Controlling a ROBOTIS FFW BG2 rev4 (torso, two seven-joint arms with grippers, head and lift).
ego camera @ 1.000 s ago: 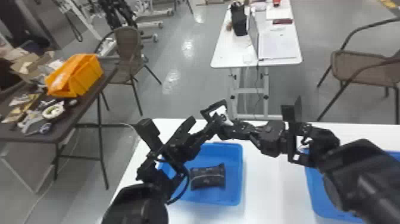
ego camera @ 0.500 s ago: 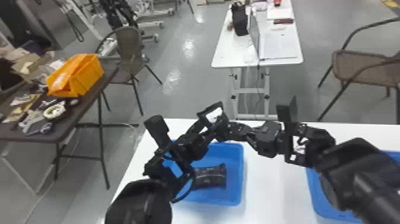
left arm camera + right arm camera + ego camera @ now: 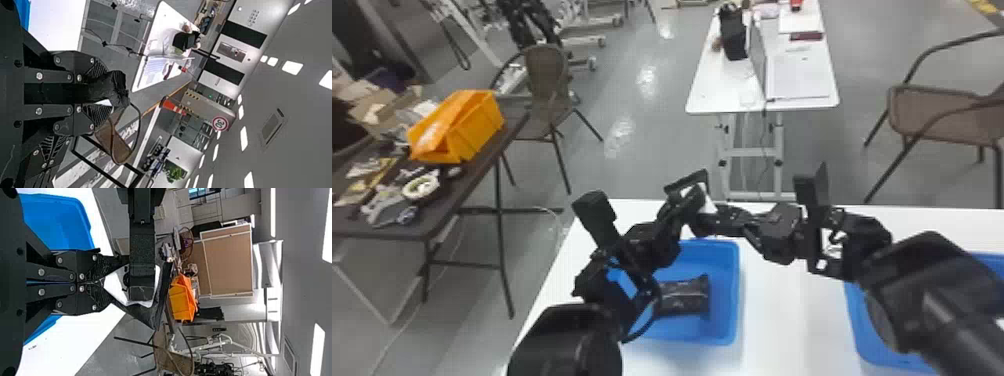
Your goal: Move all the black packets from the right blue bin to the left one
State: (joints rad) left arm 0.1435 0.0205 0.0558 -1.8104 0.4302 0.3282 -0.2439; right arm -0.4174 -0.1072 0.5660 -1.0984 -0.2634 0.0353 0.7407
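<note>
Since the earliest frame, the left arm [image 3: 644, 245] has shifted inward and the right arm [image 3: 927, 290] slightly toward it. Left claw [image 3: 96, 94]: closed about a black packet [image 3: 145, 315]. Right claw [image 3: 98, 282]: clenched on the same packet, above the desk [image 3: 792, 320] between the left blue bin [image 3: 731, 280] and right blue bin [image 3: 862, 325]. Another packet [image 3: 682, 297] lies in the left bin. Risk: early release by the right claw could drop the packet; pulling against both grips could tear it.
</note>
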